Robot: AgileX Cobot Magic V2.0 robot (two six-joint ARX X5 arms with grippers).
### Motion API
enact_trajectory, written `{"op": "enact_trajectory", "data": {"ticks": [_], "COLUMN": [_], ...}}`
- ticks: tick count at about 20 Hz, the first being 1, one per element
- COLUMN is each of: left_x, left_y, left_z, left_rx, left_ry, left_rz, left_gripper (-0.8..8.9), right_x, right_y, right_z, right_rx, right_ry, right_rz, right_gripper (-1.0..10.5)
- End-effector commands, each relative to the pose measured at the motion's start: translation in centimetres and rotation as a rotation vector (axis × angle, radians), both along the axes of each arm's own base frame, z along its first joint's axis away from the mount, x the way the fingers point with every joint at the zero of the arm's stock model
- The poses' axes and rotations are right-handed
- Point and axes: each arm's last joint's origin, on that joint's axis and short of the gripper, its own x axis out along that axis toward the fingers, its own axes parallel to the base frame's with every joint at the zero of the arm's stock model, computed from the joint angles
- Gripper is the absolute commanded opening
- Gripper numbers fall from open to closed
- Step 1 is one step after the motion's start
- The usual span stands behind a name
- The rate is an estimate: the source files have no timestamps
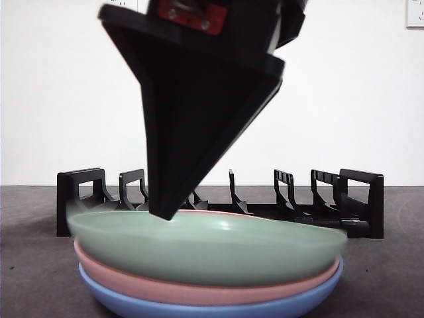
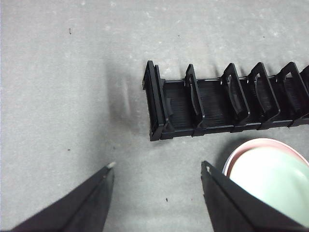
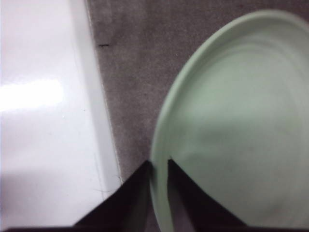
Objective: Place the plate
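In the front view, a large black hand (image 1: pixel 165 211) comes down from above onto the near-left rim of a pale green round plate (image 1: pixel 212 248), which tops a stack over a pink plate (image 1: pixel 199 290) and a blue plate (image 1: pixel 199 308) on the dark grey worktop (image 1: pixel 33 265); behind the stack stands a black slotted plastic dish rack (image 1: pixel 358 199). In the left wrist view, the left hand (image 2: pixel 158 166) hangs over bare worktop with its jaws spread apart, empty, just beside one end of the dish rack and near the stack's rim. In the right wrist view, the right hand (image 3: pixel 158 164) has its jaws closed on the green plate's rim, near the worktop's edge.
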Motion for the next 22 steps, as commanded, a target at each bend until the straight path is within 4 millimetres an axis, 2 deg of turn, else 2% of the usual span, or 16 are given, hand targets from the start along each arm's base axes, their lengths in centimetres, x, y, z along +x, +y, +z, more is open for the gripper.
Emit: {"op": "enact_trajectory", "data": {"ticks": [1, 3, 5, 8, 10, 13, 16, 20, 22], "left_x": [0.0, 0.0, 0.0, 0.1, 0.1, 0.1, 0.1, 0.1, 0.1], "left_y": [0.0, 0.0, 0.0, 0.0, 0.0, 0.0, 0.0, 0.0, 0.0], "left_z": [0.6, 0.6, 0.6, 0.6, 0.6, 0.6, 0.6, 0.7, 0.7], "left_rx": [0.004, 0.004, 0.003, 0.003, 0.003, 0.003, 0.002, 0.0, 0.001], "left_ry": [-0.024, -0.024, -0.025, -0.028, -0.028, -0.027, -0.028, -0.031, -0.033], "left_rz": [-0.005, -0.005, -0.004, -0.005, -0.005, -0.005, -0.004, -0.003, -0.004], "left_gripper": [2.8, 2.8, 2.8, 2.8, 2.8, 2.8, 2.8, 2.8, 2.8], "right_x": [-0.2, -0.2, -0.1, 0.7, 2.0, 5.3, 9.5, 14.8, 16.5], "right_y": [0.8, 1.0, 1.3, 1.0, -0.1, -3.3, -7.7, -14.2, -16.9], "right_z": [0.3, 0.5, 1.2, 3.4, 5.0, 7.0, 8.7, 9.8, 10.1], "right_rx": [0.022, 0.049, 0.08, 0.138, 0.178, 0.229, 0.284, 0.447, 0.532], "right_ry": [-0.007, -0.003, 0.01, -0.063, -0.155, -0.205, -0.243, -0.189, -0.165], "right_rz": [0.021, 0.013, -0.008, -0.103, -0.188, -0.34, -0.534, -0.733, -0.783], "right_gripper": [0.9, 0.9, 1.7, 1.8, 1.8, 1.8, 1.8, 1.8, 1.9]}}
